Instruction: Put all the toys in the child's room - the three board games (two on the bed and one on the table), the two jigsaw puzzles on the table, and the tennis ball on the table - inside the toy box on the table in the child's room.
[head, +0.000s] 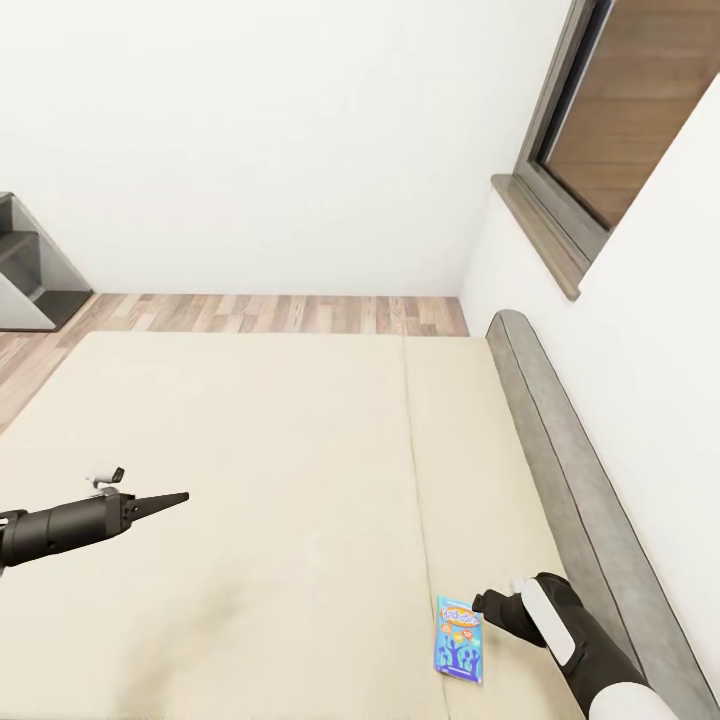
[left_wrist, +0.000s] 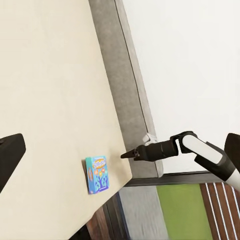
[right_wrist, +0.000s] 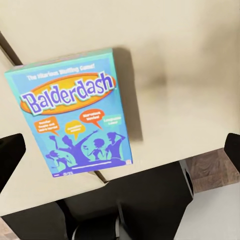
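Head view — bed (head: 250, 450): beige mattress across the lower frame, grey headboard (head: 570, 460) at right.
Game (head: 460, 652): light blue box flat on the mattress, lower right, near the headboard.
Right gripper (right_wrist: 120, 150): above the game — fingers spread wide.
Left gripper (head: 165, 500): lower left, over bare mattress, fingers spread wide.

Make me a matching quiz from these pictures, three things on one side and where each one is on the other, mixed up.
Things:
1. board game
2. left gripper
3. headboard

Places:
A. along the white wall under the window
B. lying flat on the mattress by the right gripper
C. over the mattress, far from the game

Pairs: 1-B, 2-C, 3-A
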